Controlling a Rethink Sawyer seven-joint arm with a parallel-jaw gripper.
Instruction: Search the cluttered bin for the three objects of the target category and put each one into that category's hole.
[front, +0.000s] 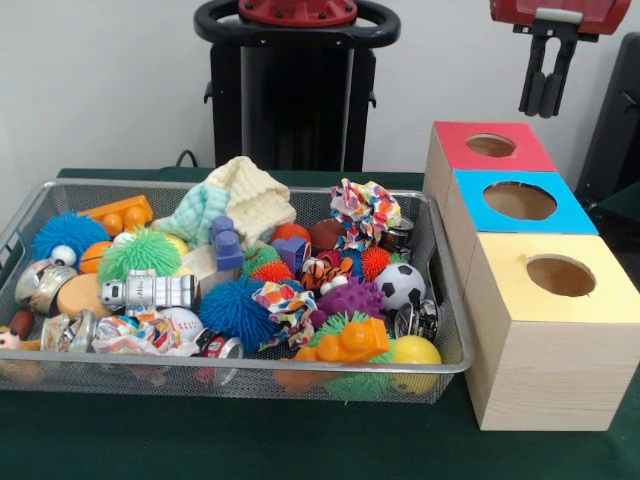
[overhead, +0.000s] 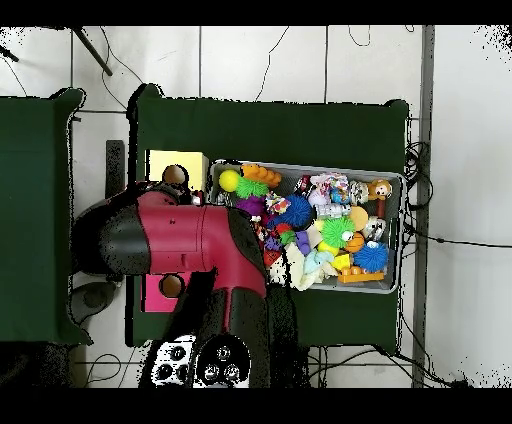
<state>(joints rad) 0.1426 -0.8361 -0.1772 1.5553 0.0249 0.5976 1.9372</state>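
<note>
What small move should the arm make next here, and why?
Probably swing across and lower toward the cluttered bin. The gripper hangs empty, fingers close together, high above the yellow-topped box, and all three box holes show nothing inside, so no pick has begun.

Dark green tabletop (front: 250, 445). Directly on it: wide silver wire-mesh bin (front: 445, 365) packed with toys, spanning left and middle; row of three wooden boxes just beside bin toward right edge, yellow-topped (front: 545, 345) nearest front edge, blue-topped (front: 470, 215) behind, red-topped (front: 450, 150) nearest far edge.
</note>
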